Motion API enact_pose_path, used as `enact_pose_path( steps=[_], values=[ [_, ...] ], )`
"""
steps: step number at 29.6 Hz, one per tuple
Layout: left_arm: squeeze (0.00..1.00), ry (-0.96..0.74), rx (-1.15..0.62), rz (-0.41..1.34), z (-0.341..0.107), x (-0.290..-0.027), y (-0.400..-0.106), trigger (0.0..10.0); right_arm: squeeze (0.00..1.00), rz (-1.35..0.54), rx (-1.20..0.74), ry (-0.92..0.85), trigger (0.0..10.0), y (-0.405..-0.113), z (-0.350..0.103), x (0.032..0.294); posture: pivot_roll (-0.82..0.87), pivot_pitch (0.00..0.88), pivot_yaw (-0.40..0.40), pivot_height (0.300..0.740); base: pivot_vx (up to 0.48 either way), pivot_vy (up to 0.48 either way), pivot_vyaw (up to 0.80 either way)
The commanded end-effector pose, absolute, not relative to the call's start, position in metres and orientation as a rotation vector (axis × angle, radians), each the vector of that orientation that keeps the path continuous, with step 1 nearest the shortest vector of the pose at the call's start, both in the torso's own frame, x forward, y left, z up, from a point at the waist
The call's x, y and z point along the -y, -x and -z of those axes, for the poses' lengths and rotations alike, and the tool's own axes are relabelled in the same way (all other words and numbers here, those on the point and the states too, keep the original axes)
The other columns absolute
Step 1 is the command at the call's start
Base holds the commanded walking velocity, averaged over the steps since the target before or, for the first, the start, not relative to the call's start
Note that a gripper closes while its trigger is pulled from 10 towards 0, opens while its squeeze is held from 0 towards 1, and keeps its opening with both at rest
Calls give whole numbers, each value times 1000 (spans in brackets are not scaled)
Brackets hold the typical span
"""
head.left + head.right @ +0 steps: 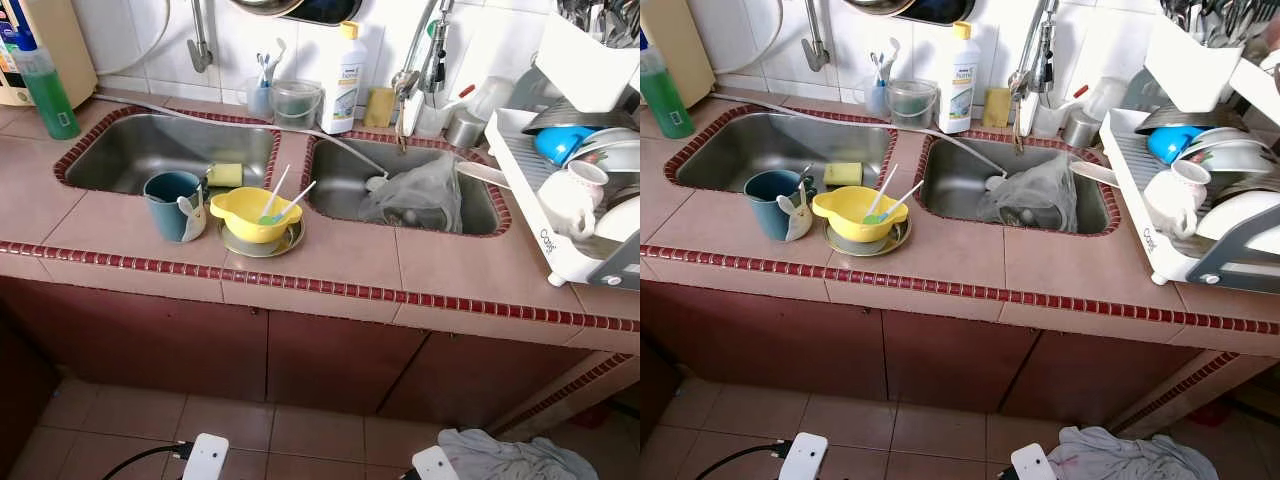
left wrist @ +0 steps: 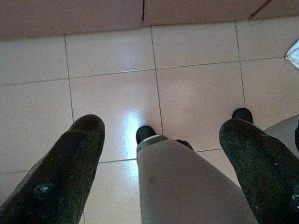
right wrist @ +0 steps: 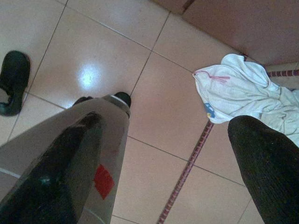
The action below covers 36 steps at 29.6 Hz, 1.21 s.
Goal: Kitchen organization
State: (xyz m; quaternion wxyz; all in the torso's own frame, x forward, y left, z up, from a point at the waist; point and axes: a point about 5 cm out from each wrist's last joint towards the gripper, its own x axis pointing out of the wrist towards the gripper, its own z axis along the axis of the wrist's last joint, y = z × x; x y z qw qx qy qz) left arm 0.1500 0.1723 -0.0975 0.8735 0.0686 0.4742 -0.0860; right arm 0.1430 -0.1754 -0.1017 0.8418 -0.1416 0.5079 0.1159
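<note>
Where spoons (image 1: 283, 197) rest (yellow bowl (image 1: 245, 212))

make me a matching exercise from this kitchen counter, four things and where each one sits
Things:
1. yellow bowl
2. yellow sponge
3. green bottle
4. white cloth

Places:
A. on the floor by the cabinet base
B. on a plate on the counter, between the two sinks
C. at the left sink's rim, behind the blue mug
D. on the counter, far left

Pairs: 1-B, 2-C, 3-D, 4-A
</note>
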Motion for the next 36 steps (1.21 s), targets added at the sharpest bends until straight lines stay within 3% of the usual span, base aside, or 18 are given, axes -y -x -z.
enact_pose_path(
  steps=[1, 16, 29, 36],
  values=[
    [0, -156, -1008, 195, 101, -169, -142, 10000, 0, -246, -1080, 309, 10000, -139, 102, 181, 137, 0, -94, 740, 0, 0, 0],
    [0, -144, -994, 190, 99, -173, -146, 10000, 0, -230, -1078, 287, 10000, -136, 103, 184, 139, 0, -80, 740, 0, 0, 0],
    [0, -139, -815, 160, 81, -184, -177, 10000, 0, -238, -872, 213, 10000, -173, 84, 187, 136, 0, -83, 740, 0, 0, 0],
    [0, -138, -598, 139, 57, -190, -207, 10000, 0, -239, -719, 162, 10000, -200, 66, 187, 136, 0, -89, 740, 0, 0, 0]
  ],
)
